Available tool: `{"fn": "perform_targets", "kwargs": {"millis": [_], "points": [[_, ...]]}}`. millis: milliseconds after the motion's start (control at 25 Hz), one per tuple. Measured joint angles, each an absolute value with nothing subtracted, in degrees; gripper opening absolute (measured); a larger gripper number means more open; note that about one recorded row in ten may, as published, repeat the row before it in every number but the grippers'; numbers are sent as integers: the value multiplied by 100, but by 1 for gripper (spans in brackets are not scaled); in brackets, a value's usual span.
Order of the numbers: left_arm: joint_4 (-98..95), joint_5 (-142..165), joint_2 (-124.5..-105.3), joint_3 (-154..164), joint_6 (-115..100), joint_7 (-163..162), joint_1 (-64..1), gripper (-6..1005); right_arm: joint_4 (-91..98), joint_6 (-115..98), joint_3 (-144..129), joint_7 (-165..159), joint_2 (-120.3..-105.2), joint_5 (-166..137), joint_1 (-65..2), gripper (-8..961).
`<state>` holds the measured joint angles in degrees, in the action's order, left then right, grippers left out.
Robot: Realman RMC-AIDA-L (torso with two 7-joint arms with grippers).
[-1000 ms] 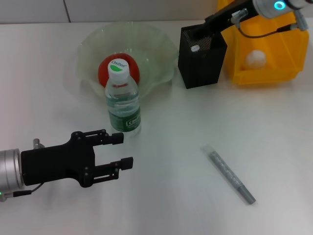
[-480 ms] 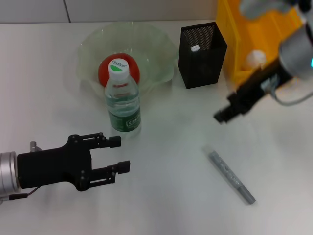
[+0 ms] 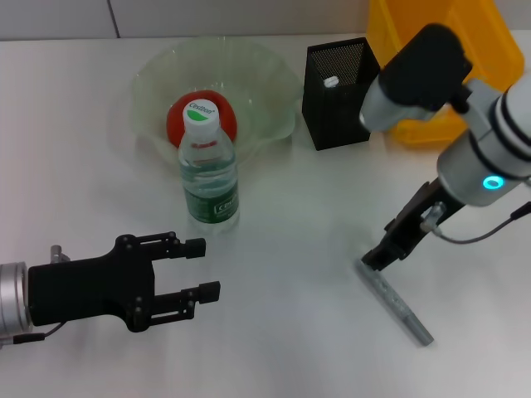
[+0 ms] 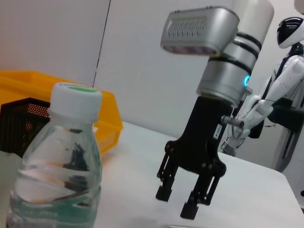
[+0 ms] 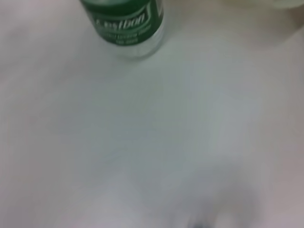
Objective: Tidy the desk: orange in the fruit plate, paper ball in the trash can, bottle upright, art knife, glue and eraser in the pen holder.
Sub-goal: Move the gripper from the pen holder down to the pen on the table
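The bottle (image 3: 209, 170) stands upright in front of the fruit plate (image 3: 274, 79), and the orange (image 3: 176, 123) lies in that plate. A grey art knife (image 3: 397, 303) lies flat at the right front. My right gripper (image 3: 377, 257) hangs just over its far-left end; in the left wrist view this right gripper (image 4: 176, 202) is open and holds nothing. My left gripper (image 3: 199, 269) is open at the front left, short of the bottle (image 4: 61, 156). The pen holder (image 3: 340, 91) shows a small white tip inside. Paper ball, glue and eraser are out of view.
The yellow trash can (image 3: 440, 41) stands behind the right arm, beside the pen holder. The right wrist view shows only the bottle's green label (image 5: 126, 21), the plate's edge and bare white tabletop. Open table lies between the two grippers.
The right arm swung from the pen holder, past the trash can, down to the art knife's end. The left gripper slid slightly back toward the front edge.
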<state>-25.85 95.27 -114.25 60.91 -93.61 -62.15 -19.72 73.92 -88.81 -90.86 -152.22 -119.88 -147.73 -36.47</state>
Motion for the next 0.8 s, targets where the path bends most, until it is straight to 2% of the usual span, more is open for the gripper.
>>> {"fn": "perform_targets", "kwargs": {"millis": [600,800], "points": [[-2578,9528,-11442,6091,-9300,-6182,-1950,648,7029,-8349,-9877,-15326,-11988,-14702,-3667,603],[-2577,9527,-11452,6091,-9276,-6179,-1951,648,7042,-8293,-9947,-15334,-11988,-14694,-3654,476]]}}
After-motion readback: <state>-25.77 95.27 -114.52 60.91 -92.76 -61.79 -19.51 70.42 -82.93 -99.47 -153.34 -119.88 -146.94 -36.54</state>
